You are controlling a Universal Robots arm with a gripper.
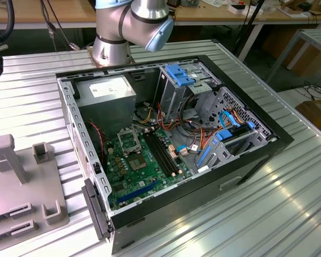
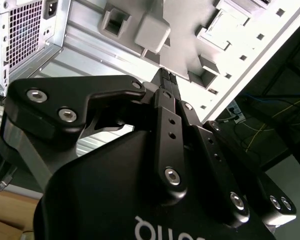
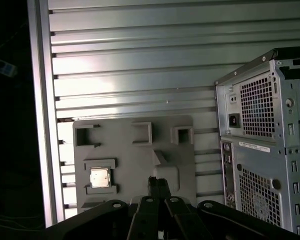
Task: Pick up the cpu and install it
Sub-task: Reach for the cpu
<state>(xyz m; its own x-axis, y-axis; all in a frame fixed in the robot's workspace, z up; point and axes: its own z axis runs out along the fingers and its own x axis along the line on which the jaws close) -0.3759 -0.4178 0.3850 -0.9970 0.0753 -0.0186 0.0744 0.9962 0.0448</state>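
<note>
First wrist view: we list grey fixture plate point(image 3: 135, 155) on ribbed table point(image 3: 140, 60), computer case point(image 3: 260, 150) alongside. Gripper point(image 3: 159, 182) pinched closed, empty; cpu point(image 3: 99, 177) sits in a plate recess, apart from it.

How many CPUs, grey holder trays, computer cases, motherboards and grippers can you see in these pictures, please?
cpu, lying in a tray pocket: 1
grey holder tray: 1
computer case, side open: 1
motherboard, inside the case: 1
gripper, above the tray: 1
Total: 5
</note>
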